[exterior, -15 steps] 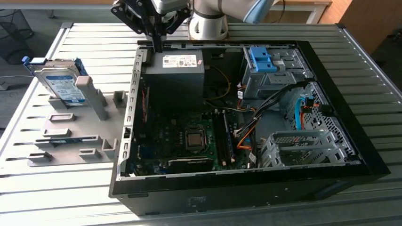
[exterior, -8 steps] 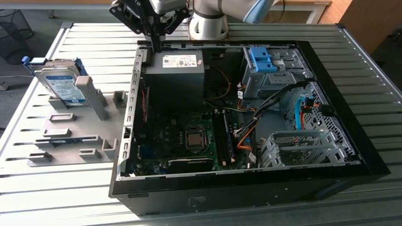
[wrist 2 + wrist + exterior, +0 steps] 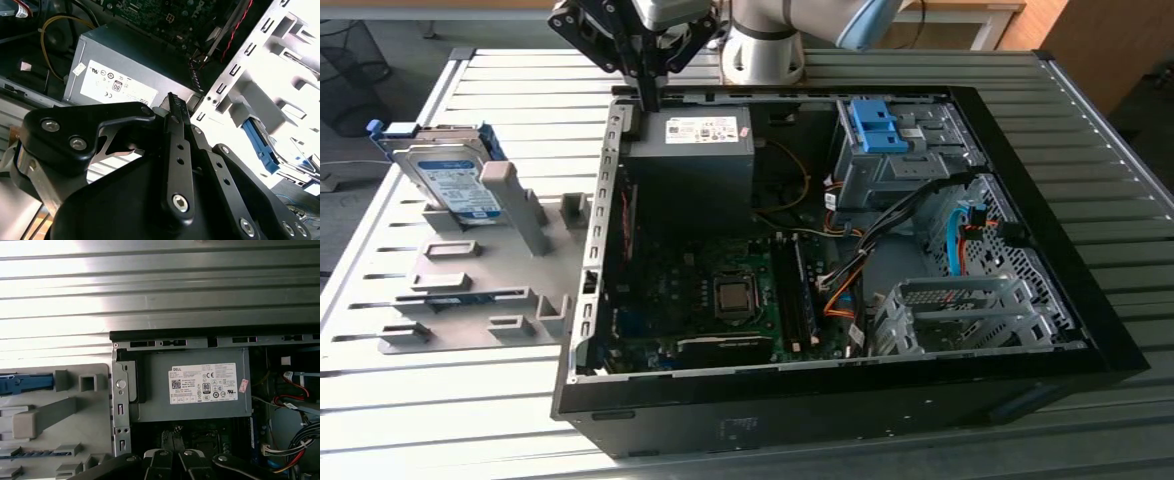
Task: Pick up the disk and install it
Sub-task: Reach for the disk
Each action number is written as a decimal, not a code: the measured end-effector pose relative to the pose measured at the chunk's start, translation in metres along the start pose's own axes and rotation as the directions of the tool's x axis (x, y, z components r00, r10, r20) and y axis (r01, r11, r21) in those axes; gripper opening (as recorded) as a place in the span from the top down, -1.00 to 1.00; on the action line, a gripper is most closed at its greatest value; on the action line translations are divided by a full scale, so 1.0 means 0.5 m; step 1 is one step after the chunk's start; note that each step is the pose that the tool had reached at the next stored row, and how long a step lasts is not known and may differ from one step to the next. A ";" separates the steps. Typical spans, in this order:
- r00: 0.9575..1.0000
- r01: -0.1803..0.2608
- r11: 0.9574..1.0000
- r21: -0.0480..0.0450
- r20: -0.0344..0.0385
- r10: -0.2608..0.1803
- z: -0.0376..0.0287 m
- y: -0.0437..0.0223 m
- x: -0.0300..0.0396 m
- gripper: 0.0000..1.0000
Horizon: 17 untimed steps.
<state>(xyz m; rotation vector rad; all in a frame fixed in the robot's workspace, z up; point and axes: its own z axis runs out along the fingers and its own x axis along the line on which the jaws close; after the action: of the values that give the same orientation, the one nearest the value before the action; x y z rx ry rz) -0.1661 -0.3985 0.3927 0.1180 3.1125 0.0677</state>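
My fingers [image 3: 648,98] are pressed shut, tip against tip, and they hold nothing. They point down at the far edge of the open computer case [image 3: 1067,300], at the corner on the exterior view's left. The tips hang just by the grey power box [image 3: 694,155] with the white sticker. I cannot tell if they touch the edge of the case.

In both wrist views I see that same power box [image 3: 195,400] close to my fingers [image 3: 172,100], with the case wall beside it.

The disk [image 3: 450,180] is not near me. It stands on its edge in a grey rack [image 3: 467,290] on the bench [image 3: 440,400], outside the case, on the exterior view's left. It leans back a little. It is silver with a white and blue sticker, and it has a bright blue frame around it. The rack sits just beside the case wall.

Inside the case, at the far side toward the exterior view's right, a blue bracket [image 3: 878,125] sits on top of a metal drive bay. The disk and that bracket are well apart.
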 end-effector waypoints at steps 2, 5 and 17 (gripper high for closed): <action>1.000 0.000 1.000 0.000 0.000 0.000 0.000 0.000 0.002 0.79; 1.000 0.000 1.000 0.000 0.000 0.000 0.000 0.000 0.004 0.79; 1.000 0.000 1.000 0.000 0.000 0.000 0.000 -0.001 0.014 0.79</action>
<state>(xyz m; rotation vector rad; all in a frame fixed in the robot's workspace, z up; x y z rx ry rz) -0.1731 -0.3985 0.3923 0.1180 3.1125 0.0676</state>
